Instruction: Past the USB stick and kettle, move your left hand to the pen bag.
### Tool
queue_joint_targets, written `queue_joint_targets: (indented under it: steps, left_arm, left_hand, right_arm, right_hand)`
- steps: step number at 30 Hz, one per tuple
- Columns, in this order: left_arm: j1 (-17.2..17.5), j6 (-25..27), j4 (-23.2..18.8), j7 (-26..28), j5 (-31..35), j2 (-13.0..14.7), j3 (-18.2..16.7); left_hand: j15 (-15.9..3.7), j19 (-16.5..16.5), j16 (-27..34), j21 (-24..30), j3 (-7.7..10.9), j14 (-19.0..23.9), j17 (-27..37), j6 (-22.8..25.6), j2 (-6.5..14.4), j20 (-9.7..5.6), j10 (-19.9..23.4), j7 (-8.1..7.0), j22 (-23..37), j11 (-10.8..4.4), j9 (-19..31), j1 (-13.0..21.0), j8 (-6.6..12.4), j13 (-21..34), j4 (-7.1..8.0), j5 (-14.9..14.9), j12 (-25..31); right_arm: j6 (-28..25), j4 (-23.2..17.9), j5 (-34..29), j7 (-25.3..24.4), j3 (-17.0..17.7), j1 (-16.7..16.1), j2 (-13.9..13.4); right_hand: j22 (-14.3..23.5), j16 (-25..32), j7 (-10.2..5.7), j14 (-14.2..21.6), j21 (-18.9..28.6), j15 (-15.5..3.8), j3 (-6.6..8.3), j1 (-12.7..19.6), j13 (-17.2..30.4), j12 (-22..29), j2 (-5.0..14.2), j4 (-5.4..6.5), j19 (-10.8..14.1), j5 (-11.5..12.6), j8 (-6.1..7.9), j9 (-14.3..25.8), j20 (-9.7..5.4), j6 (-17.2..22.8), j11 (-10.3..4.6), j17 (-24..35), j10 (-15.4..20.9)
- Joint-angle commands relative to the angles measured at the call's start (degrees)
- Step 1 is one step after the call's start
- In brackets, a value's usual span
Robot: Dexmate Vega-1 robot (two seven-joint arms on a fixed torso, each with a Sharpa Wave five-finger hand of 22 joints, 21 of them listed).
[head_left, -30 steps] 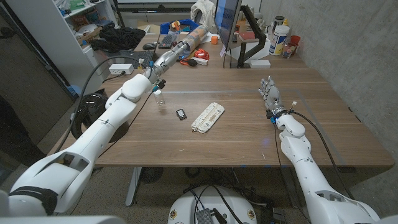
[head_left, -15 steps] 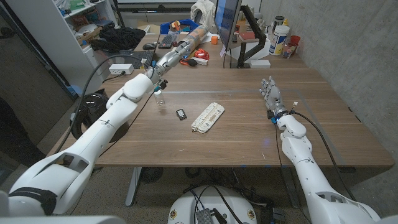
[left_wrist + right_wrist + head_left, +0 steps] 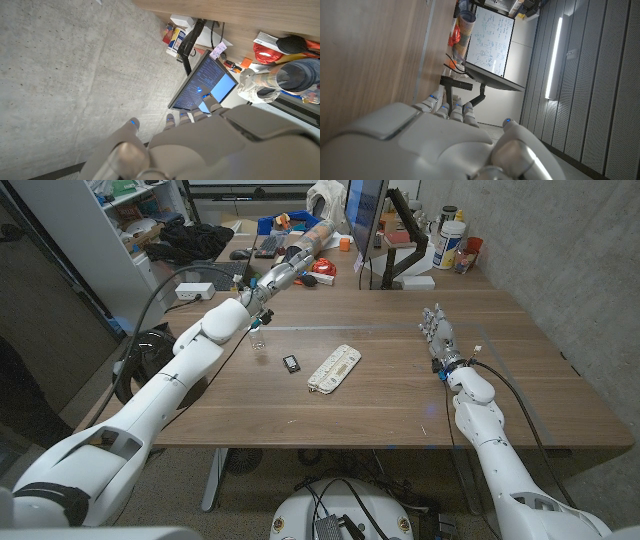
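Surface (image 3: 380, 395): dark wood, visible grain, smooth matt finish.
Pen bag (image 3: 334, 368): pale woven cloth, patterned, matt.
USB stick (image 3: 291, 363): black plastic, slight sheen.
Left hand (image 3: 272, 277): grey metallic-looking shell, satin.
Right hand (image 3: 436, 334): grey moulded plastic, smooth, satin; arm casing glossy white.
Wall (image 3: 560, 260): bare concrete, rough, mottled grey.
Monitor (image 3: 205, 87): glossy lit screen.

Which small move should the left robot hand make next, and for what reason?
Probably draw the left robot hand back toward the robot and slightly to its right. It hangs over the far part of the table, near the clutter, while the pen bag lies near the middle, just right of the USB stick.
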Motion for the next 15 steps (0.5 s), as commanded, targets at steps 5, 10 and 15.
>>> queue_joint_targets:
  steps: [5, 10, 15]
  left_arm:
    - [-0.53, -1.2, -0.52, -0.41, 2.71, 0.66, 0.91]
    - [-0.87, -1.94, -0.57, -0.31, 4.44, 1.08, 1.42]
    - [-1.15, -2.73, -0.77, -0.33, 5.85, 1.42, 1.8]
  left_hand:
    - [-0.53, -13.01, -0.39, -0.36, 0.28, -10.1, 0.02, -2.81, 2.95, 0.28, -7.67, -1.33, 0.21, -0.58, 0.11, 0.52, 0.1, 0.26, -0.08, 0.4, 0.04]
    - [-0.54, -13.09, -0.44, -0.47, 0.28, -10.21, 0.02, -2.76, 2.92, 0.32, -7.72, -1.48, 0.22, -0.54, 0.11, 0.57, 0.09, 0.26, -0.1, 0.4, 0.03]
    - [-0.57, -13.17, -0.48, -0.6, 0.28, -10.29, 0.02, -2.75, 2.88, 0.33, -7.79, -1.74, 0.22, -0.6, 0.1, 0.61, 0.06, 0.26, -0.11, 0.41, 0.01]
  right_arm:
    - [0.3, 0.01, -0.25, -0.26, -0.08, -0.13, -0.16]
    - [0.31, 0.05, -0.36, -0.4, -0.14, -0.05, -0.18]
    - [0.4, -0.08, -0.46, -0.59, -0.2, -0.08, -0.16]
  right_hand:
    - [0.1, 0.06, -0.27, -0.35, -0.19, -1.45, -0.34, 0.02, 0.1, 0.12, 4.46, -0.13, 0.49, 0.49, 0.23, 0.2, -2.18, 0.18, -0.04, 0.17, 0.19]
    - [0.1, 0.06, -0.28, -0.36, -0.25, -1.53, -0.35, 0.01, 0.1, 0.13, 4.47, -0.12, 0.51, 0.49, 0.23, 0.2, -2.19, 0.2, -0.05, 0.17, 0.22]
    - [0.11, 0.06, -0.32, -0.34, -0.3, -1.45, -0.37, 0.01, 0.1, 0.11, 4.48, -0.12, 0.55, 0.5, 0.23, 0.2, -2.18, 0.2, -0.09, 0.17, 0.17]
